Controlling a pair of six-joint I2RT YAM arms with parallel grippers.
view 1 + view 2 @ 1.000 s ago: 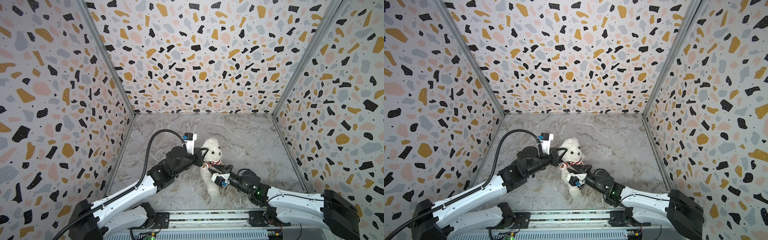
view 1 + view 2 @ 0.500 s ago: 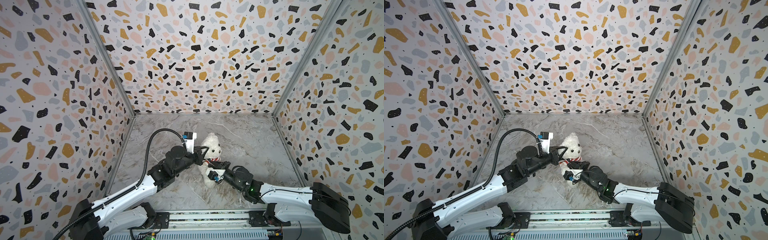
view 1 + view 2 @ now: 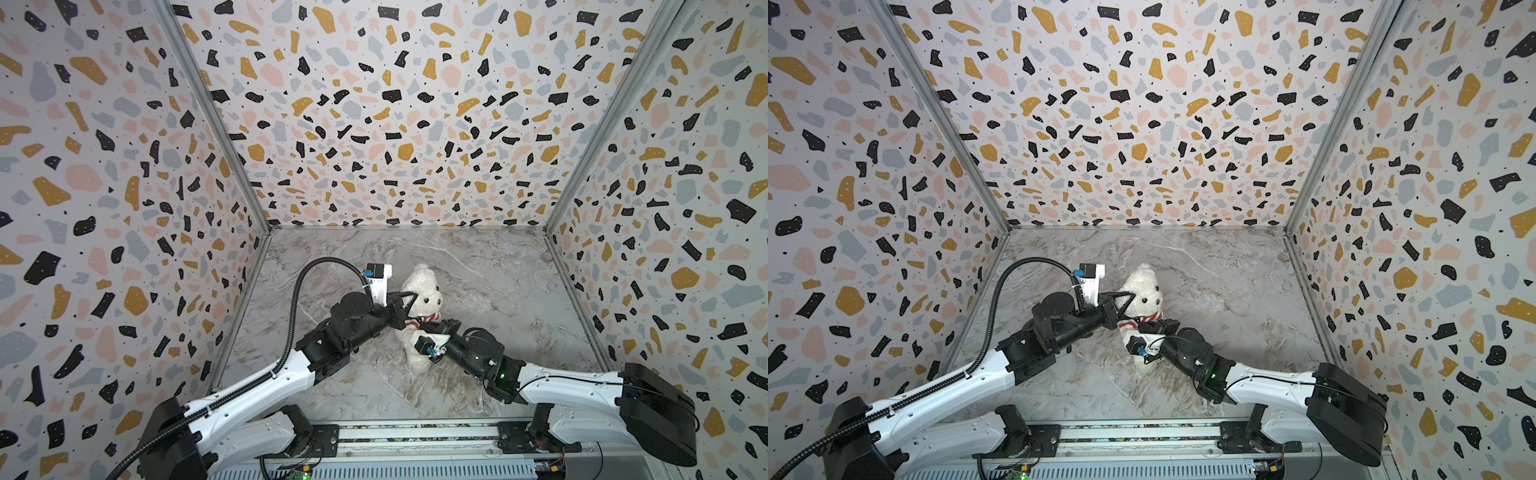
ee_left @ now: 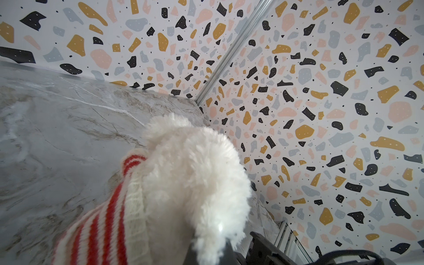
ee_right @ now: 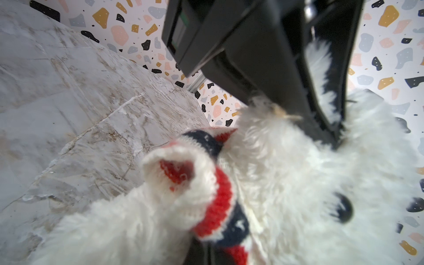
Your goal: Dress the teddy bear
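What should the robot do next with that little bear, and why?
Probably tug the striped sweater down toward the belly with the right gripper. The sweater sits bunched at the neck of the teddy bear, the right gripper is shut on its edge, and the left gripper pinches the bear's head, steadying it.

Setting: a robotics laboratory test cell, built as an open-fronted booth. Three walls (image 3: 374, 104) carry a printed terrazzo pattern and meet at bare aluminium corner profiles (image 3: 218, 120). The floor (image 3: 490, 266) is a marble-print sheet.

Two white-and-black robot arms, the left arm (image 3: 266, 380) and the right arm (image 3: 573, 384), are mounted on a metal rail (image 3: 415, 442) along the front edge. A corrugated cable conduit (image 3: 296, 299) runs to a wrist camera module (image 3: 379, 272). Exposed electronics boards (image 3: 1264, 465) with loose wiring sit below the rail.

The item held above the floor is a test prop: a teddy bear (image 3: 424, 291).
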